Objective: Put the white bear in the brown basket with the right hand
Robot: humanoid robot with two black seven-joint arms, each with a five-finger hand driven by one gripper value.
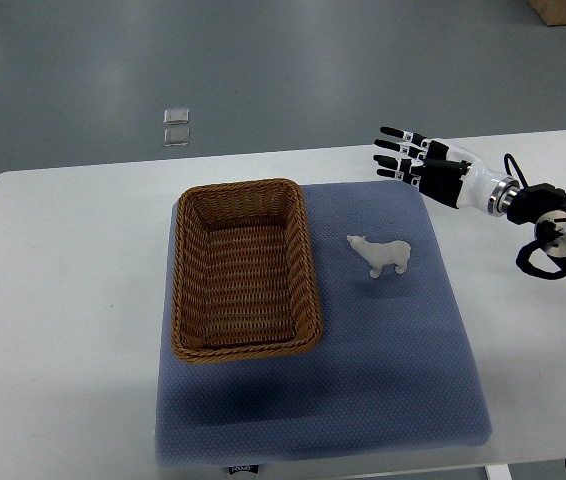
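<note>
Brown rectangular woven wicker basket is sitting empty at 9 o'clock on the blue-grey cloth mat covering the white desk. Small white toy bear is standing on the mat just right of the basket, apart from it. Right hand is hovering at 2 o'clock, fingers spread, holding nothing.

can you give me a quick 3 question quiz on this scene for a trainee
1. True or false: the white bear lies inside the brown basket.
2. What is the right hand holding? A) the bear B) the basket C) nothing
3. Fill in: bear and basket both rest on a ___ mat.

Key: 1. False, it stands on the mat right of the basket. 2. C, fingers spread, apart from the bear. 3. Blue.
</note>
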